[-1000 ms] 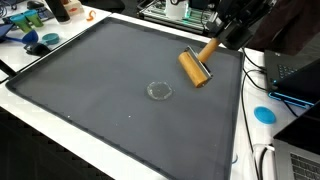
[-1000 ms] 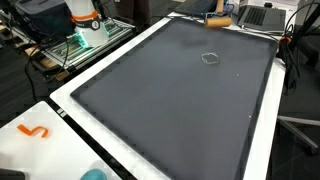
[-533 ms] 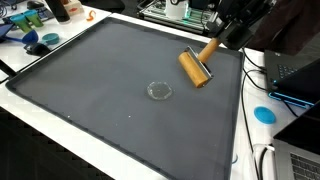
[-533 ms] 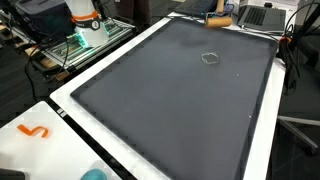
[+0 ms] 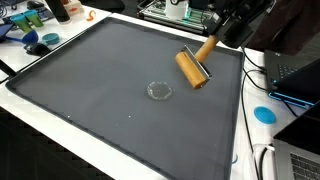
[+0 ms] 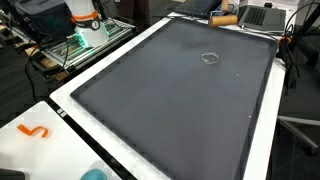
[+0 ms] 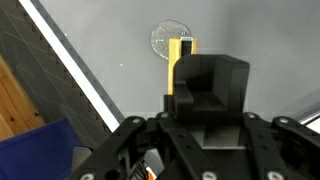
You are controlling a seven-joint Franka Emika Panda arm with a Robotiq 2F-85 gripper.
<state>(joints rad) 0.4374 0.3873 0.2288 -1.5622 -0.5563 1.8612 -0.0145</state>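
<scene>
A dark mat [image 5: 90,80] covers the white tabletop [image 5: 40,130]. At the frame's centre in an exterior view lies a clear round lid [image 5: 158,90]. Up and right of it, apart, the wooden roller [image 5: 192,68] slants over the mat, its handle clamped in the end effector [image 5: 218,38] at upper right.

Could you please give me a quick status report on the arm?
End effector shut on wooden roller, by its handle. Roller head well above grey mat. Clear disc lies apart, nothing blocking.
</scene>
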